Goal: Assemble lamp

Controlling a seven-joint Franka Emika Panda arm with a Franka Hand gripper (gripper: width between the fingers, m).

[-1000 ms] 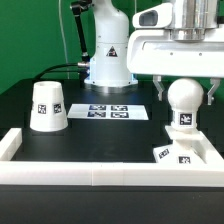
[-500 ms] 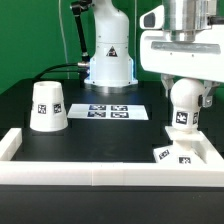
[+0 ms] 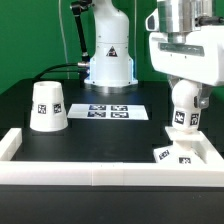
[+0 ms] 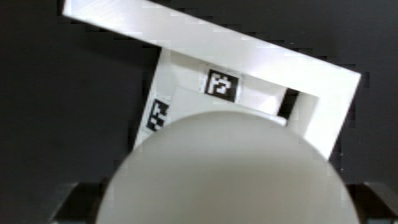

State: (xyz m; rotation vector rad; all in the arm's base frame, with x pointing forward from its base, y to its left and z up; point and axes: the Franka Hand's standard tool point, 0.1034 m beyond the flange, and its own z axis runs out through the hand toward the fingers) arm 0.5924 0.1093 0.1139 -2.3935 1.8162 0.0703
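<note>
While the gripper stays out of plain sight behind its load in the wrist view, the exterior view shows its two fingers closed on the rounded head of the bulb, one on each side. The bulb stands stem down, slightly tilted, with a square tag on its stem. It is seated in the lamp base. The base lies in the front corner of the tabletop on the exterior view's right, tucked against the white rail along the front edge. The shade stands wide end down near the exterior view's left edge (well apart from the rest). The marker board lies flat mid-table towards the back edge.
</note>
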